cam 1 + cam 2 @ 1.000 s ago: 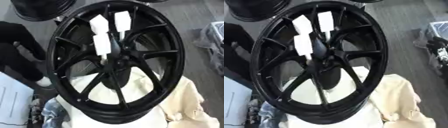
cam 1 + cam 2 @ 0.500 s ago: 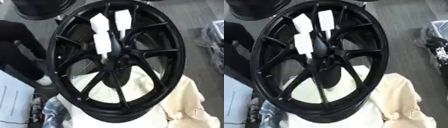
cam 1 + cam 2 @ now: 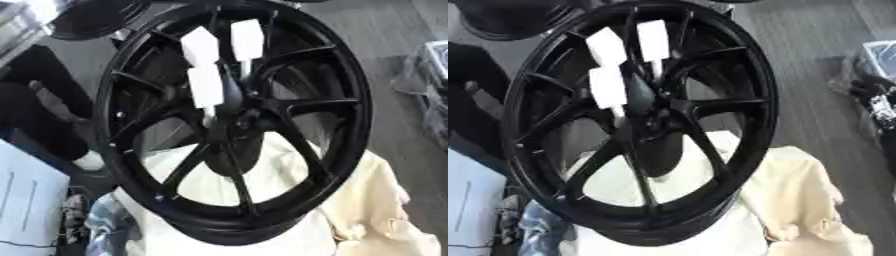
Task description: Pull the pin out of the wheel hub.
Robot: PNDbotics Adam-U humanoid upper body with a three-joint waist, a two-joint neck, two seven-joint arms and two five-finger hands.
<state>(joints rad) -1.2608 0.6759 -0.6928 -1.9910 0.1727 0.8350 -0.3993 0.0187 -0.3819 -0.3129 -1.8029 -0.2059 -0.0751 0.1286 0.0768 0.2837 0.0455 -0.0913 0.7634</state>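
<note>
A large black spoked wheel hub leans tilted on a cream cloth. Three white oblong pieces stand out over the upper spokes by the hub's centre. Two are high, one to the left of the other, and the third is lower. The right high piece and the lower one each taper to a thin pale stem pointing at the centre. They look like pins, though I cannot tell where their ends sit. Neither of my hands shows in either view.
Another black wheel lies at the top left. A white sheet and some blue cloth are at the lower left. A clear bag holding dark things sits on the grey floor at the right.
</note>
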